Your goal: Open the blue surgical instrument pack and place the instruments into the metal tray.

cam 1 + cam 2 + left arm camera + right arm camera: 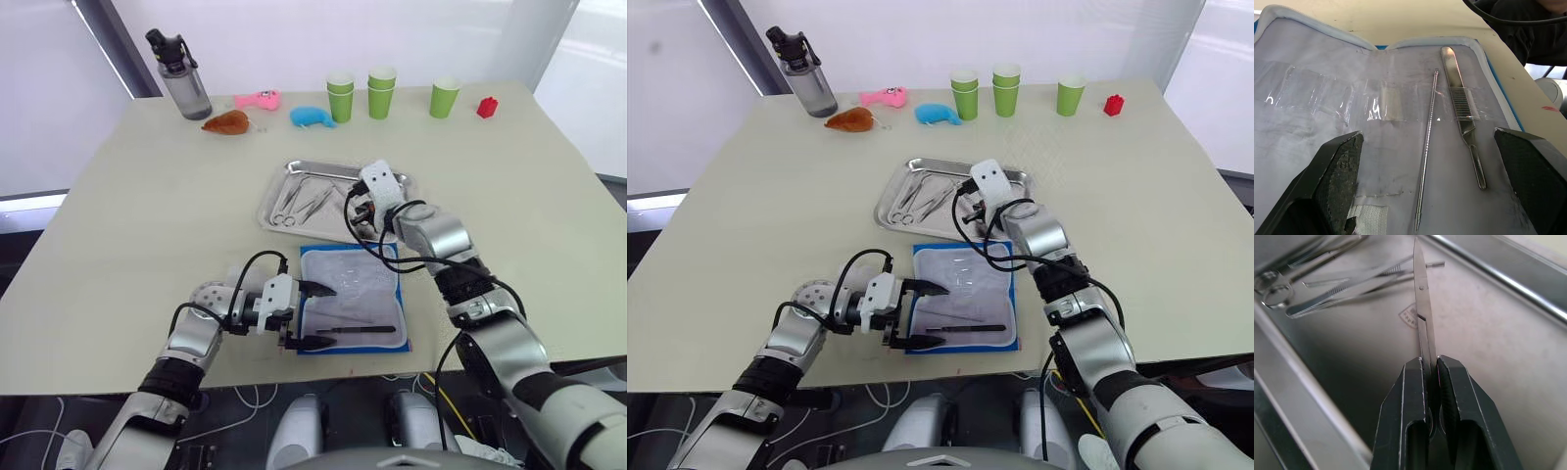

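The blue surgical instrument pack point(353, 299) lies open near the table's front edge, white lining and clear pockets facing up. Two instruments remain in it: a thin probe point(1428, 147) and a flat handle point(1458, 100). My left gripper point(315, 315) is open at the pack's left edge, with one finger point(1337, 181) on each side of those two. My right gripper point(1432, 382) hangs over the metal tray point(272, 201), shut on a pair of slender scissors point(1420, 298) whose tip points down into it. Several instruments point(299, 203) lie in the tray's left part.
Along the far edge stand a grey water bottle point(181, 76), a brown toy point(227, 121), a pink toy point(259, 99), a blue whale toy point(312, 117), green cups point(381, 91) and a red block point(487, 107). Black cables loop around both wrists.
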Controlling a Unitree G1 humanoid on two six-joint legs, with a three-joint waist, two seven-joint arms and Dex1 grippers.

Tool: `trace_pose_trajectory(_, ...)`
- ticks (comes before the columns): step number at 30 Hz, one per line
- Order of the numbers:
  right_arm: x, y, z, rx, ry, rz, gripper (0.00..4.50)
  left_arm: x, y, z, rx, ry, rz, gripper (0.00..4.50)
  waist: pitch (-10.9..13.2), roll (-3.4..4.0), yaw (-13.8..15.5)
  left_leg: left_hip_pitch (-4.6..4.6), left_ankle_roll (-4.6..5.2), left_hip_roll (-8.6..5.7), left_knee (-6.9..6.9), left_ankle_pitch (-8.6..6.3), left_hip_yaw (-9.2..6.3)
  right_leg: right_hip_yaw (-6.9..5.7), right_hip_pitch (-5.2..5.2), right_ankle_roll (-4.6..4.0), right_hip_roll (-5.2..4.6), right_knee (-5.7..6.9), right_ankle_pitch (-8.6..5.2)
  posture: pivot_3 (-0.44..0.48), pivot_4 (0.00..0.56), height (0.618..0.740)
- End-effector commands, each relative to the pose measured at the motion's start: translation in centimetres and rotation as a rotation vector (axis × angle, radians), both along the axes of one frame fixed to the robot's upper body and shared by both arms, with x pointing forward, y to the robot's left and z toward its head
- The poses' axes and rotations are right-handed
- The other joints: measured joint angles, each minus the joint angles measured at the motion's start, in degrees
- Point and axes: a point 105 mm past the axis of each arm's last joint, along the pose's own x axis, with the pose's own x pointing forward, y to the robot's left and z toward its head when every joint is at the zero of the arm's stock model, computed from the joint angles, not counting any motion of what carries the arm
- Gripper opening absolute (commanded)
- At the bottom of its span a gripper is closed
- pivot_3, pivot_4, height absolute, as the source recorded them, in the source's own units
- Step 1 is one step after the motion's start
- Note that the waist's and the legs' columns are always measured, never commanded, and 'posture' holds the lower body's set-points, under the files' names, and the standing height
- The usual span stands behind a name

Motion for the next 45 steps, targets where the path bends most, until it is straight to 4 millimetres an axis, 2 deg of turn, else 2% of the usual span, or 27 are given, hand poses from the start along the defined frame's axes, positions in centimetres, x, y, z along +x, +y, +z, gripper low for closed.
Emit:
trace_pose_trajectory(1, 0.5, 0.5, 1.5, 0.031, -0.032, -0.011, 0.06, -2.6, 1.9, -6.1, 0.186, 0.238, 0.064, 4.5, 0.0, 0.0, 0.0, 0.0, 0.0, 0.0, 0.0, 0.0, 0.0, 0.0, 0.0, 0.0, 0.0, 0.0, 0.0, 0.0, 0.15, 0.734)
trace_pose_trajectory(10, 0.3, 0.9, 0.5, 0.076, 0.047, -0.014, 0.06, -2.8, 1.9, -6.0, 0.187, 0.238, 0.062, 4.5, -0.01, 0.0, -0.14, 0.0, 0.01, 0.0, 0.0, 0.01, -0.01, 0.01, 0.01, 0.0, 0.01, 0.01, 0.0, 0.0, 0.15, 0.734)
trace_pose_trajectory(15, 0.1, 1.1, 0.6, 0.076, 0.045, 0.009, 2.14, -2.8, 1.9, -6.0, 0.186, 0.238, 0.062, 4.5, -0.01, 0.0, -0.23, 0.0, 0.01, 0.0, -0.01, 0.0, 0.0, 0.01, 0.01, 0.0, 0.01, 0.01, 0.0, 0.0, 0.15, 0.734)
trace_pose_trajectory(16, 0.0, 1.1, 0.6, 0.077, 0.043, 0.014, 2.84, -2.8, 1.9, -5.9, 0.186, 0.238, 0.062, 4.5, -0.01, 0.0, -0.25, 0.0, 0.01, 0.0, -0.01, 0.0, 0.0, 0.01, 0.01, 0.0, 0.01, 0.01, 0.0, 0.0, 0.15, 0.734)
trace_pose_trajectory(18, 0.0, 0.9, 0.8, 0.074, 0.032, 0.015, 3.34, -2.9, 1.8, -5.9, 0.186, 0.238, 0.061, 4.5, -0.01, 0.0, -0.34, -0.01, 0.01, 0.0, -0.01, 0.0, -0.01, 0.01, 0.01, 0.0, 0.01, 0.01, 0.0, 0.0, 0.15, 0.734)
trace_pose_trajectory(20, 0.0, 0.7, 1.2, 0.068, 0.009, 0.016, 4.25, -2.8, 1.8, -5.9, 0.186, 0.238, 0.061, 4.5, 0.0, 0.0, -0.4, -0.02, 0.01, 0.0, -0.01, 0.0, -0.02, 0.02, 0.01, 0.0, 0.0, 0.01, 0.0, 0.0, 0.15, 0.734)
trace_pose_trajectory(21, -0.1, 0.6, 1.5, 0.067, -0.005, 0.02, 4.38, -2.8, 1.8, -5.9, 0.185, 0.238, 0.061, 4.5, 0.0, 0.0, -0.42, -0.02, 0.01, 0.0, -0.01, 0.0, -0.02, 0.02, 0.01, 0.0, 0.0, 0.01, 0.0, 0.0, 0.15, 0.734)
trace_pose_trajectory(25, -0.8, -0.3, 3.2, 0.08, -0.102, 0.048, 4.38, -2.8, 1.8, -5.8, 0.185, 0.237, 0.063, 4.5, 0.0, 0.0, -0.49, -0.03, 0.01, -0.02, -0.01, 0.0, -0.07, 0.01, 0.01, 0.0, -0.01, 0.0, 0.0, 0.0, 0.15, 0.734)
trace_pose_trajectory(31, -3.3, -1.8, 4.7, 0.102, -0.216, 0.164, 4.38, -2.6, 1.8, -5.7, 0.184, 0.234, 0.068, 4.5, 0.0, -0.01, -0.65, -0.05, 0.01, -0.04, -0.01, 0.0, -0.1, 0.03, 0.01, 0.01, -0.02, -0.01, 0.0, 0.0, 0.15, 0.734)
trace_pose_trajectory(39, -8.6, -5.1, 4.0, 0.115, -0.255, 0.385, 4.38, -2.5, 1.9, -5.8, 0.187, 0.238, 0.066, 4.5, 0.03, -0.08, -0.59, -0.04, 0.01, -0.04, 0.01, 0.0, -0.11, -0.02, 0.02, 0.06, -0.03, -0.01, -0.03, 0.0, 0.15, 0.734)
trace_pose_trajectory(45, -11.8, -7.3, 3.8, 0.11, -0.272, 0.532, 4.38, -2.4, 1.9, -5.9, 0.189, 0.237, 0.064, 4.5, 0.09, -0.2, -0.23, -0.06, 0.01, -0.07, 0.03, 0.0, -0.1, -0.07, 0.03, 0.06, -0.03, -0.02, -0.04, 0.0, 0.15, 0.734)
